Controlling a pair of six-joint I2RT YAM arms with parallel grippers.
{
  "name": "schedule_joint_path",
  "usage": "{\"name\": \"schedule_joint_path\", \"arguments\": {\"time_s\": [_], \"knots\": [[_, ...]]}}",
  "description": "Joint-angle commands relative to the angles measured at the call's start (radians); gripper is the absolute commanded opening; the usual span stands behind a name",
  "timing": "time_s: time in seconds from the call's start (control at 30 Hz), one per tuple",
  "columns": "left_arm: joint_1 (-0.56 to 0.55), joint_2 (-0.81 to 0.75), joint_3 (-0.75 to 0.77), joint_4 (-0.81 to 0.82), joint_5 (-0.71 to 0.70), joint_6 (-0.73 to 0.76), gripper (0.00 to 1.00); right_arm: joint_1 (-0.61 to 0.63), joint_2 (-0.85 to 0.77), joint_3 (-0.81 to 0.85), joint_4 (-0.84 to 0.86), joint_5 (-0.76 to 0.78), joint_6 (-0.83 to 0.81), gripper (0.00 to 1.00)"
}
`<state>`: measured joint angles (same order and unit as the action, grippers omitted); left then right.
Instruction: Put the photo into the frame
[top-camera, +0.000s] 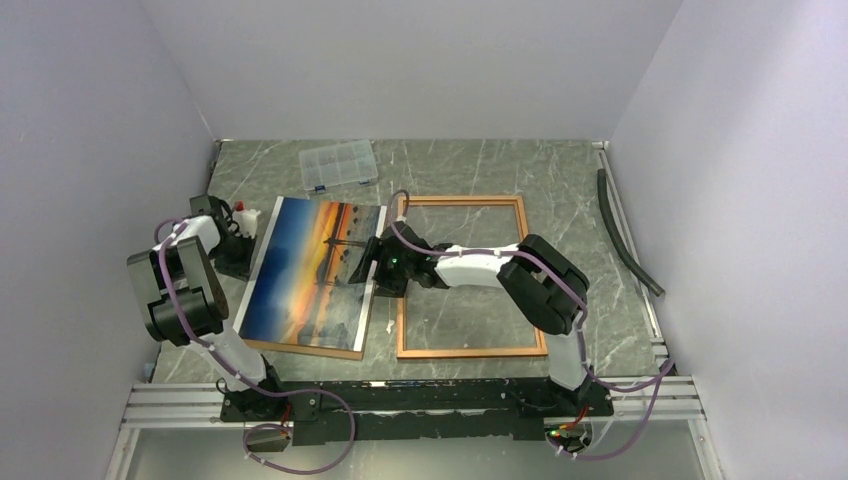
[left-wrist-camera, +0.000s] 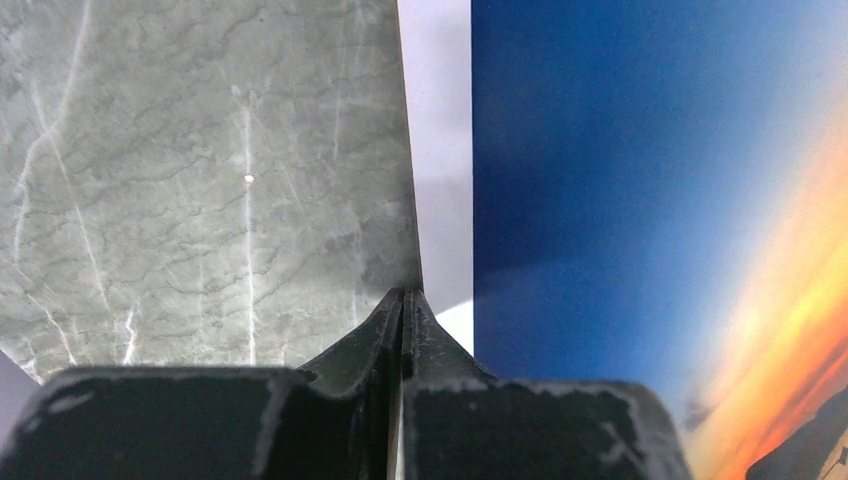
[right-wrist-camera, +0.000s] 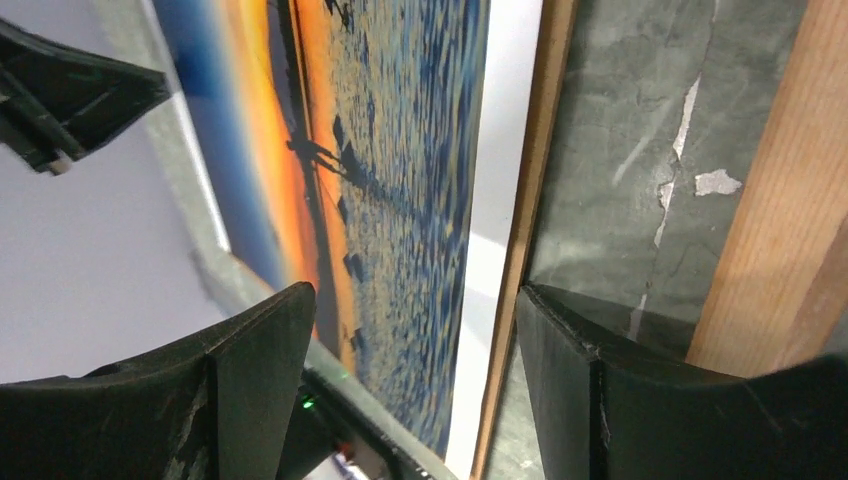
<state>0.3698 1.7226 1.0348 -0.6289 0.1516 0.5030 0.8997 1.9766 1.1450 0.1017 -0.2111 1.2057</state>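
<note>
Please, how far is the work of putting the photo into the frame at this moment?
Nothing is placed yet: the frame lies empty, the photo beside it on a brown board. In hand: the left gripper is shut on nothing, at the photo's white margin; the right gripper stands open around the opposite edge. Still to do: lift the photo, carry it over, lay it inside the frame.
</note>
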Motion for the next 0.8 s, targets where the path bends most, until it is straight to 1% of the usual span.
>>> {"name": "schedule_joint_path", "arguments": {"time_s": [0.0,0.07,0.13,0.27,0.33,0.4,0.47,0.63,0.77], "knots": [[-0.026,0.012,-0.048,-0.076,0.088,-0.018,0.07,0.048,-0.027,0.129,-0.236,0.186,-0.112,0.78],[-0.008,0.002,-0.007,-0.129,0.126,-0.02,0.07,0.051,-0.031,0.13,-0.265,0.206,-0.116,0.78],[0.021,-0.003,0.052,-0.189,0.181,-0.024,0.11,0.052,-0.035,0.116,-0.247,0.201,-0.107,0.78],[0.09,-0.008,0.171,-0.291,0.27,-0.02,0.22,0.051,-0.012,0.125,-0.259,0.19,-0.104,0.79],[0.114,-0.024,0.204,-0.311,0.282,-0.008,0.28,0.052,-0.004,0.127,-0.26,0.188,-0.104,0.8],[0.125,-0.042,0.2,-0.299,0.267,0.002,0.33,0.051,0.004,0.129,-0.271,0.19,-0.106,0.8],[0.126,-0.053,0.177,-0.262,0.236,0.007,0.35,0.05,0.013,0.138,-0.287,0.189,-0.106,0.81],[0.105,-0.032,0.079,-0.122,0.141,-0.004,0.35,0.05,0.012,0.161,-0.322,0.193,-0.116,0.83],[0.069,-0.01,0.035,-0.071,0.103,-0.026,0.33,0.051,0.0,0.177,-0.369,0.205,-0.127,0.85]]}}
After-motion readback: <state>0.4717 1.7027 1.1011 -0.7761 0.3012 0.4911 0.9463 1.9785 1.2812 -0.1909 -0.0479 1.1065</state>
